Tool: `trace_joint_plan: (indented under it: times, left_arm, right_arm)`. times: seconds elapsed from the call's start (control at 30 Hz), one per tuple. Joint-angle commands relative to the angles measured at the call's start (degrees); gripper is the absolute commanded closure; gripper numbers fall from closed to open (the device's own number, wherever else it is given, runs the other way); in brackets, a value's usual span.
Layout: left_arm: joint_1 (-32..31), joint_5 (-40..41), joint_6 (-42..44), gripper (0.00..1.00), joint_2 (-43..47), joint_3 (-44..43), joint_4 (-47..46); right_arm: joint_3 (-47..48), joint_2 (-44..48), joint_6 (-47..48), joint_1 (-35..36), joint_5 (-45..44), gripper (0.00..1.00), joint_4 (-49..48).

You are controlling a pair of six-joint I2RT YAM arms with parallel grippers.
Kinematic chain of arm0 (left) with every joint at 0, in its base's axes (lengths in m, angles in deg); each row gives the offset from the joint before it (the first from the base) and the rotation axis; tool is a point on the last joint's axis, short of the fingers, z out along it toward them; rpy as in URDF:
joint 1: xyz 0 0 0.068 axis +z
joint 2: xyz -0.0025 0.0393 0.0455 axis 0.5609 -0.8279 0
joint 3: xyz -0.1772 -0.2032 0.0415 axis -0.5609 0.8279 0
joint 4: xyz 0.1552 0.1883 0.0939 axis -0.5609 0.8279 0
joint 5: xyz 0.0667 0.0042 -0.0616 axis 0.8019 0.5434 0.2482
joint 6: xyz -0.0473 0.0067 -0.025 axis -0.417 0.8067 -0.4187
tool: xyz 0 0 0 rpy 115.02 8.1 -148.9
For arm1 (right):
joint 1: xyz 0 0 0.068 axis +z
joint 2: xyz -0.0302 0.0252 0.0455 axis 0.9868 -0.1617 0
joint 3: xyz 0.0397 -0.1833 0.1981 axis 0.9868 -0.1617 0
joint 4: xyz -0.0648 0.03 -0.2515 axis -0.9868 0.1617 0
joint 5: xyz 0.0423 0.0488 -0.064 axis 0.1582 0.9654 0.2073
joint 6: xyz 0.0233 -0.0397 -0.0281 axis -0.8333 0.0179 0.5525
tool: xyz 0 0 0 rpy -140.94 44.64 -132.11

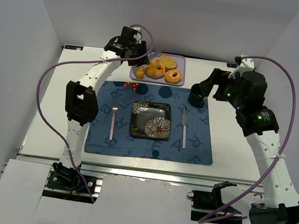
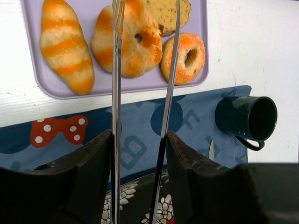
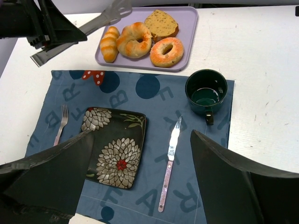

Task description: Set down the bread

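A lilac tray [image 1: 183,62] at the back of the table holds several breads: a striped roll [image 2: 65,44], a twisted ring [image 2: 133,44], a brown slice [image 2: 163,16] and an orange doughnut [image 2: 184,56]. My left gripper [image 2: 140,140] holds metal tongs [image 2: 116,93]. The tong arms stand apart, their tips above the twisted ring, holding no bread. In the top view the left gripper [image 1: 137,54] hangs at the tray's left edge. A black flowered plate [image 1: 150,120] lies empty on the blue placemat [image 1: 106,139]. My right gripper [image 3: 141,135] is open and empty, high above the mat.
A fork [image 1: 113,121] lies left of the plate and a knife [image 1: 184,128] right of it. A dark green mug [image 3: 206,91] stands at the mat's back right corner, close under the right gripper [image 1: 201,91] in the top view. White walls enclose the table.
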Motion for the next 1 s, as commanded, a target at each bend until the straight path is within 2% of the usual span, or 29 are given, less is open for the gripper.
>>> trace_joint_plan:
  times: [0.0,0.23,0.67,0.97]
  left_arm:
    - [-0.9,0.8,0.9,0.42,1.1,0.7,0.2]
    - [-1.1,4.9,2.5,0.42,1.0,3.5,1.0]
    - [-1.7,4.8,3.6,0.43,-1.3,5.1,2.0]
    - [-1.9,3.4,3.7,0.69,-2.1,2.7,2.0]
  right_arm:
    - [-0.3,1.2,0.6,-0.1,-0.9,0.11,-2.7]
    - [-0.4,0.9,0.8,-0.1,-0.9,0.11,-2.4]
    - [-0.5,0.4,0.8,-0.1,-0.6,0.11,-2.6]
    - [-0.5,0.2,0.8,-0.1,-0.7,0.11,-2.7]
